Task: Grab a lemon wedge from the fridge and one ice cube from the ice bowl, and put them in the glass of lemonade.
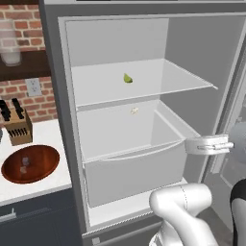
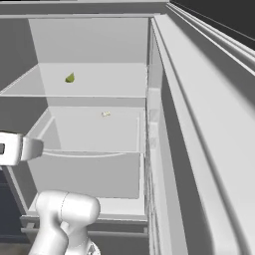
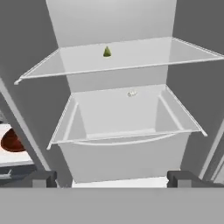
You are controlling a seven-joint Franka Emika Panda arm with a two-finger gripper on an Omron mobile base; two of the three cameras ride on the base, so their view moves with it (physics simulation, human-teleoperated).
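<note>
The fridge (image 1: 54, 96) stands open, showing its pale grey inside. A tiny yellow-green lemon wedge (image 1: 128, 78) (image 2: 70, 77) (image 3: 106, 52) lies on the upper shelf (image 1: 182, 79), towards the back. My gripper (image 3: 113, 179) is open and empty, out in front of the fridge at about the height of the drawer's front edge, well short of the wedge. In the left base view the hand (image 1: 209, 144) hangs at the right of the opening. The reddish-brown ice bowl (image 1: 30, 164) (image 3: 10, 141) sits on the counter left of the fridge, with ice cubes in it. The glass of lemonade is out of view.
Below the shelf is a second clear shelf with a small pale scrap (image 1: 134, 110) on it, over a closed drawer. The fridge door (image 2: 199, 129) stands open on the right. A knife block (image 1: 17, 126) stands behind the bowl, and a frosted glass (image 1: 9, 48) sits on a wall shelf.
</note>
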